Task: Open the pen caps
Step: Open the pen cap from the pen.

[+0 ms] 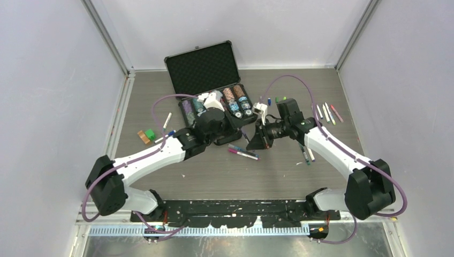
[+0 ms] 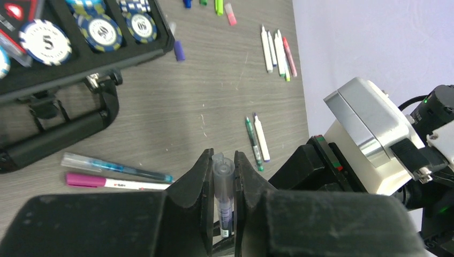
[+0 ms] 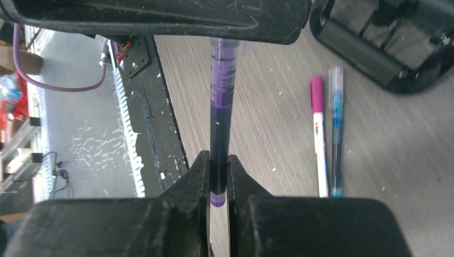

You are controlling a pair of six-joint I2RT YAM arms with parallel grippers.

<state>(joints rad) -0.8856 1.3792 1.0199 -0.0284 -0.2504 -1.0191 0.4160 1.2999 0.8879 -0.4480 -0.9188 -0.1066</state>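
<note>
The grey worktop [image 1: 225,171] carries an open black hard case [image 1: 203,67] with rows of poker chips [image 2: 45,40] in its tray. The left arm [image 1: 155,158] reaches forward and inward from its base, and the right arm [image 1: 332,147] bends inward to meet it just in front of the case, wrists facing each other.

Between them a purple pen [image 3: 219,107] is held above the worktop. The right gripper [image 3: 217,158] is pinched on the pen's dark barrel near its purple tail. The left gripper [image 2: 223,160] is clamped on the clear cap [image 2: 222,170] at the other end, which is seated on the pen.

A magenta-capped white pen [image 3: 319,144] and a blue pen [image 3: 336,134] lie side by side below. Loose pink [image 2: 231,14] and purple [image 2: 179,51] caps lie farther off.
</note>
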